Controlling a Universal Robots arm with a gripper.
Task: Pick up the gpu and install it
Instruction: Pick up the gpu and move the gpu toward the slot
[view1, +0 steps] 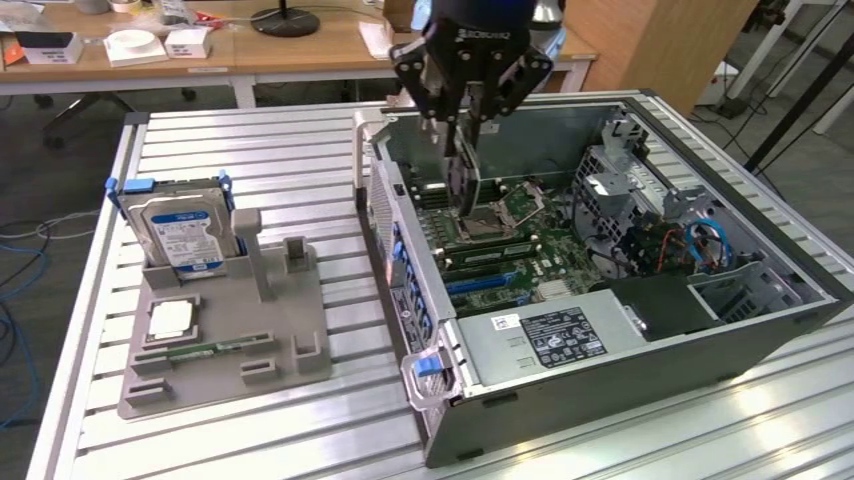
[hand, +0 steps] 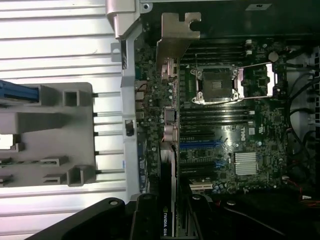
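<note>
My black gripper (view1: 465, 118) is clamped on the gpu (view1: 463, 180), a thin dark green card with a black face and a silver end bracket. It hangs straight below my fingers inside the open dark grey computer case (view1: 747, 330), over the green motherboard (view1: 534, 260) beside the silver processor socket (view1: 514, 205). The case's perforated wall (view1: 387, 230) stands close on the exterior view's left. Metal drive cages (view1: 627, 170) crowd the right.

The gripper (view1: 470, 128) is matte black, with small white lettering across its body. Jointed link bars with round pivots form its jaws.
</note>
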